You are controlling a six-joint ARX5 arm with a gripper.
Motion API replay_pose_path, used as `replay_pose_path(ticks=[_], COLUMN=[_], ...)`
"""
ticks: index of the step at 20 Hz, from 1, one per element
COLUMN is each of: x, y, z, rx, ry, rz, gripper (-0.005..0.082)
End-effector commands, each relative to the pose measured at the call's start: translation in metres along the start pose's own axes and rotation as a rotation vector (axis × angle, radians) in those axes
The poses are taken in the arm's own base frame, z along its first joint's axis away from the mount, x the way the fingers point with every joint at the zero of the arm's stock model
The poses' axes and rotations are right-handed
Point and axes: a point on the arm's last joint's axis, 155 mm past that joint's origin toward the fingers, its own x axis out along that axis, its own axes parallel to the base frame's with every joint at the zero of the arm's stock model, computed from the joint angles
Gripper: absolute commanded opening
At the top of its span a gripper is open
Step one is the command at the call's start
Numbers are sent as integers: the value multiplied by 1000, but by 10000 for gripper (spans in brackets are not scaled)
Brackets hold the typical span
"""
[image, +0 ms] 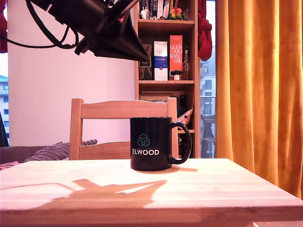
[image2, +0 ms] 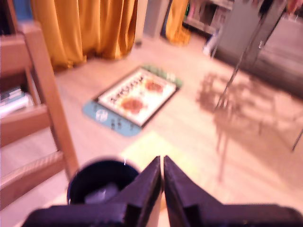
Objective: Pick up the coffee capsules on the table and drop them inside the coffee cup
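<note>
This is a lived-in home, a sitting or dining room. Past the closed dark fingers (image2: 162, 163) hang long mustard-yellow curtains (image: 258, 80) at a window, and a tall wooden bookshelf (image: 166, 82) holds books, boxed bottles and small ornaments. A light wooden slat-backed chair (image: 123, 127) stands at the pale plank worktop (image: 189, 189), with a grey ribbed cushion (image: 52, 151) behind it. Beyond the fingers, a colourful flat board game box (image2: 135, 97) lies on the pale wood floor (image2: 189, 127).

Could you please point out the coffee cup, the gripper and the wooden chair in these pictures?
coffee cup (image: 151, 144): exterior view, on its black side wall above the lettering.
gripper (image2: 162, 163): wrist view, at the closed fingertips.
wooden chair (image: 124, 109): exterior view, on its top back rail.
</note>
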Motion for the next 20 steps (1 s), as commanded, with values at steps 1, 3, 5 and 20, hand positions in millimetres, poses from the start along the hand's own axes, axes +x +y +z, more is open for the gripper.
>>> replay_pose_path(ticks=[1,3,5,20], x=[-14,-24,-34,-147], y=[2,11,25,120], z=[15,14,18,-9], rx=[34,41,45,-64], ry=[-40,-30,-34,-191], rz=[16,45,80,389], gripper=[-19,-19,-19,-19])
